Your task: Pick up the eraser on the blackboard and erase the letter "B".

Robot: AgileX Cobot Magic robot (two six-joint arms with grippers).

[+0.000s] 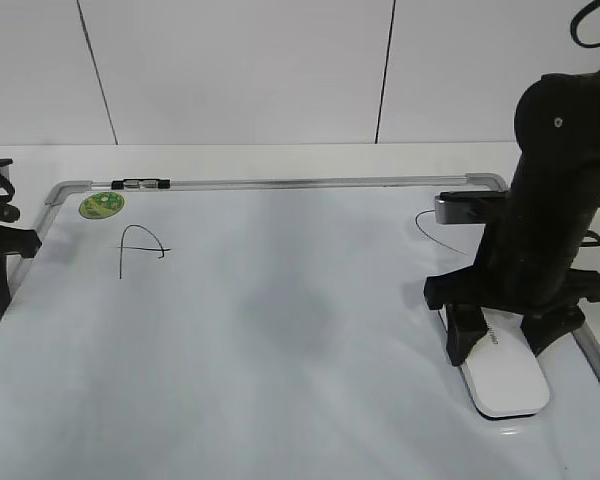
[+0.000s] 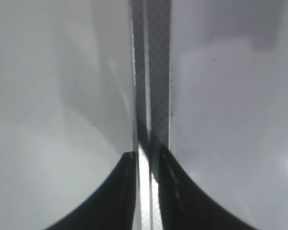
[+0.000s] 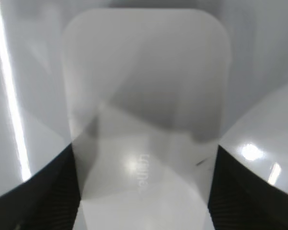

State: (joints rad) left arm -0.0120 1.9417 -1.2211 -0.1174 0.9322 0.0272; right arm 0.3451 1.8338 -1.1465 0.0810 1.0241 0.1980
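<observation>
Between the right tool's (image 1: 500, 333) clamping fingers, the eraser (image 1: 504, 372) on the blackboard (image 1: 280, 340).

Wall (image 1: 240, 70): pale panels, divided by thin dark seams.
Surface (image 1: 280, 160): a white strip is seen below the wall.
Light: soft, even; faint shadows are cast.

The eraser (image 1: 502, 368) lies on the blackboard (image 1: 280, 340) at its near right, under the right tool (image 1: 500, 340). The sticker (image 1: 101, 205) and letter "A" (image 1: 140, 250) sit far left.
</observation>
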